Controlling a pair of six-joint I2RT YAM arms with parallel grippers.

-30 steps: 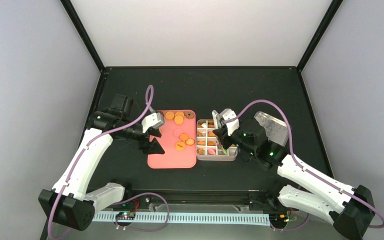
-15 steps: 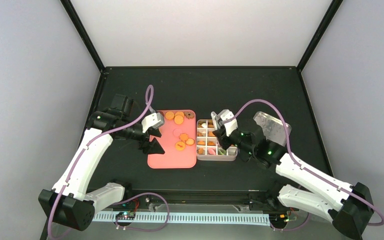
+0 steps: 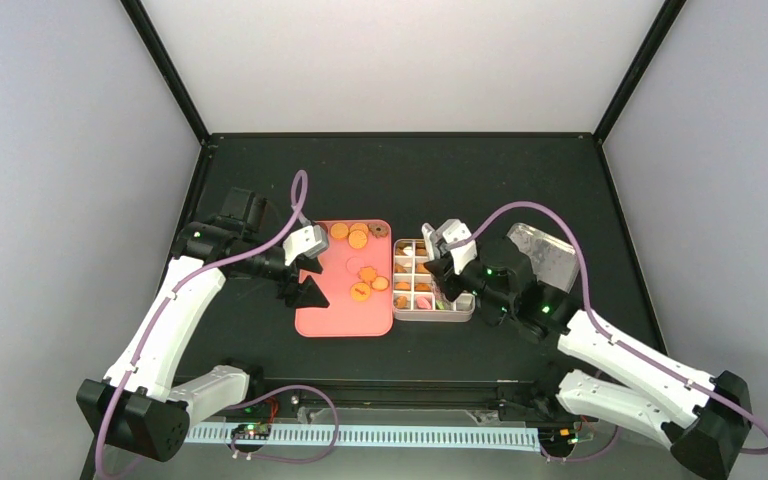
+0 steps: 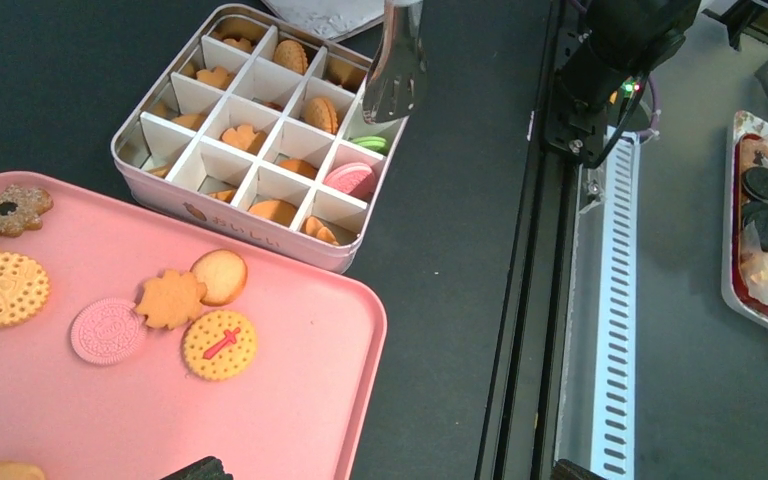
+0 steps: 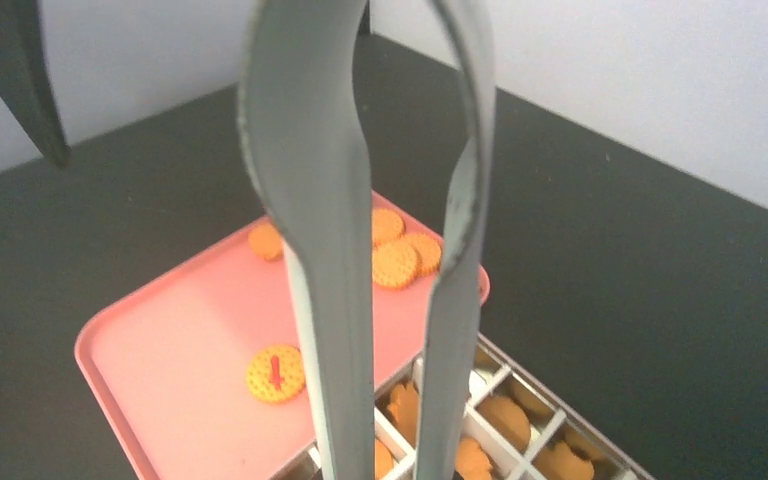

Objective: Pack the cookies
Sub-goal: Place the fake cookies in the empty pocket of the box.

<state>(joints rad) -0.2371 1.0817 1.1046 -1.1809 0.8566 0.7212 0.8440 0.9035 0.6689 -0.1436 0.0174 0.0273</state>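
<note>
Several cookies lie on the pink tray (image 3: 335, 315): a yellow one with a red mark (image 4: 219, 344), a pink one (image 4: 107, 331), an orange flower (image 4: 171, 298) and a brown flower (image 4: 5, 210). More cookies fill the white divided box (image 4: 260, 238) to the right of the tray. My right gripper (image 3: 447, 262) is shut on metal tongs (image 5: 325, 250), which hang over the box; their tips (image 4: 397, 90) show nothing between them. My left gripper (image 3: 305, 285) is open over the tray's left edge, and only its dark fingertips (image 4: 195, 468) show.
A clear plastic lid (image 3: 545, 255) lies right of the box. Beyond the table's near edge runs a slotted white rail (image 4: 600, 300). A red-rimmed dish with dark cookies (image 4: 765, 215) sits beyond that rail.
The right gripper has squeezed the tongs a little narrower above the box, and its arm has shifted slightly. The left arm has not moved.
</note>
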